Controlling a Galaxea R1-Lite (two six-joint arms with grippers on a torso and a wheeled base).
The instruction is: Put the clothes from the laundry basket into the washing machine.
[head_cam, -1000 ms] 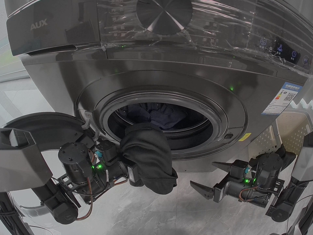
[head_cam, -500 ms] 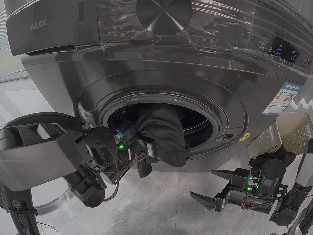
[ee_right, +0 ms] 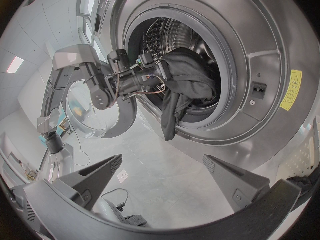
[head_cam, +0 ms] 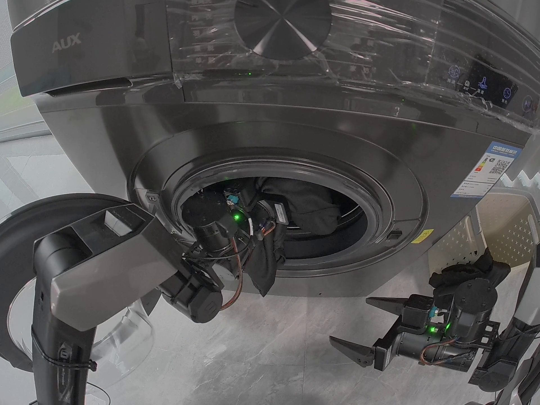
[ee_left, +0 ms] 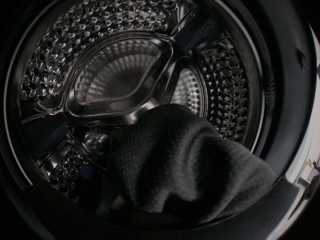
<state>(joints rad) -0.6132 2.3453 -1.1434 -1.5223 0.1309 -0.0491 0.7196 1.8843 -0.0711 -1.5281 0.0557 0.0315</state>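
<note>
Partly inside the washing machine (head_cam: pixel 281 119), a black knit garment (head_cam: pixel 312 203) cloaks the left gripper (head_cam: pixel 284 212), hiding its grip; right fingers (head_cam: pixel 351 351) open.

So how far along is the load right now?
Done: door open. In hand: left end effector holds a black garment in the drum mouth, one end hanging outside. Left: release it, then the dark clothes in the laundry basket; right end effector open, empty.

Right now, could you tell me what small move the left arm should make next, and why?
Probably ease the left gripper a little deeper into the drum: most of the black garment is inside the opening, but one end hangs out over the door rim toward the floor.
</note>
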